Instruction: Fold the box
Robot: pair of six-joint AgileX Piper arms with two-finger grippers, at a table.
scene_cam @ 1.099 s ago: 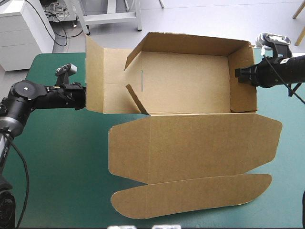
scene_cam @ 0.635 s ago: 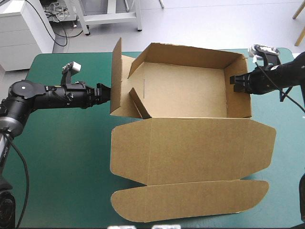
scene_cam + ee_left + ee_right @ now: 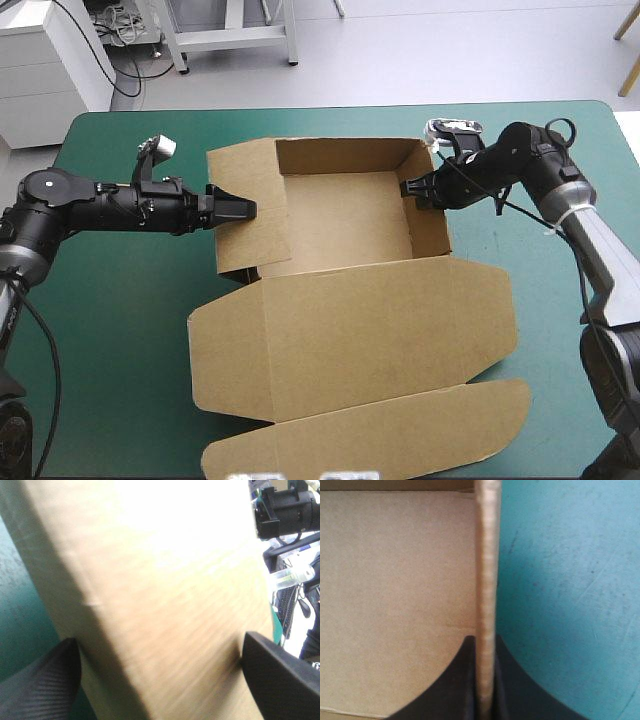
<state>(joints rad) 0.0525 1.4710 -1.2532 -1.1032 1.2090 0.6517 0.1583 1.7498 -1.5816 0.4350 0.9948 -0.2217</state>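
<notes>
From above, the box [image 3: 340,215] sits mid-tabletop [image 3: 120,330], walls up, its lid [image 3: 370,320] lying flat toward the near edge. The left hand [image 3: 235,208] meets the left-side flap [image 3: 245,170], and the right hand [image 3: 408,190] is at the right wall [image 3: 430,215]. Only the wrist views settle the grips. The left hand's black fingers [image 3: 45,685] stand wide apart, clamping nothing, with brown board filling the gap. The right hand's fingers [image 3: 462,680] pinch that wall's top edge, with teal-green cover [image 3: 570,580] on one side and box floor on the other.
</notes>
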